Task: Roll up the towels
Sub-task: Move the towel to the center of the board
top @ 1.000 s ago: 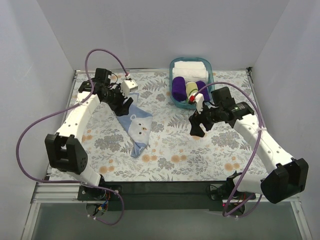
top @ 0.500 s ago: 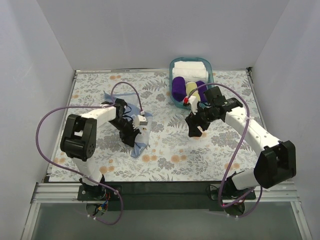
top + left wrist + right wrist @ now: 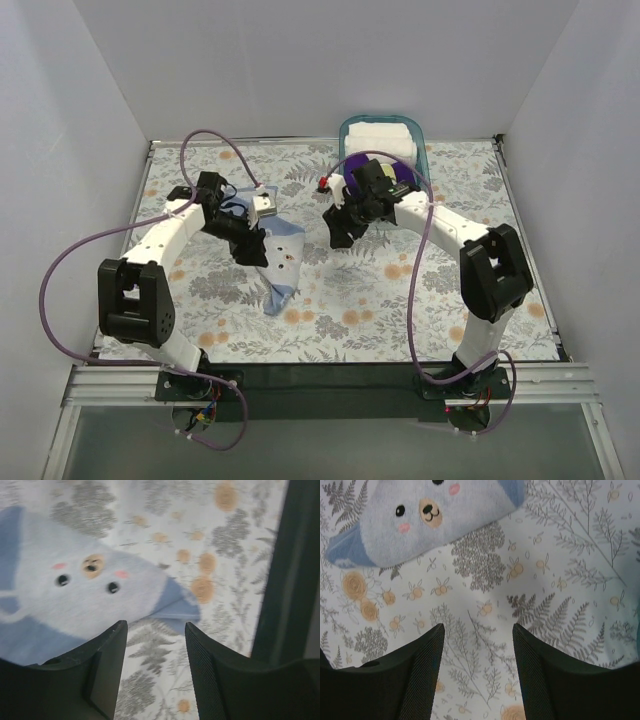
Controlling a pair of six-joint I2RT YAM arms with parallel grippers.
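The light blue towel (image 3: 286,250), printed with a bear face, lies unfolded on the floral tablecloth left of centre. It also shows in the left wrist view (image 3: 75,600) and the right wrist view (image 3: 430,515). My left gripper (image 3: 252,248) hangs over the towel's left edge, open and empty (image 3: 156,647), with floral cloth between its fingers. My right gripper (image 3: 338,232) is open and empty (image 3: 477,652) over bare cloth just right of the towel. The yellow-green towel is partly hidden behind my right arm.
A teal basket (image 3: 344,128) stands at the back, right of centre, holding white folded towels (image 3: 378,136) and deep purple rolls (image 3: 352,166). My right arm crosses in front of it. White walls close in the table on three sides.
My right gripper has swung left from in front of the basket toward the towel. My left gripper has moved back up over the towel's left edge. The towel stays on the table.
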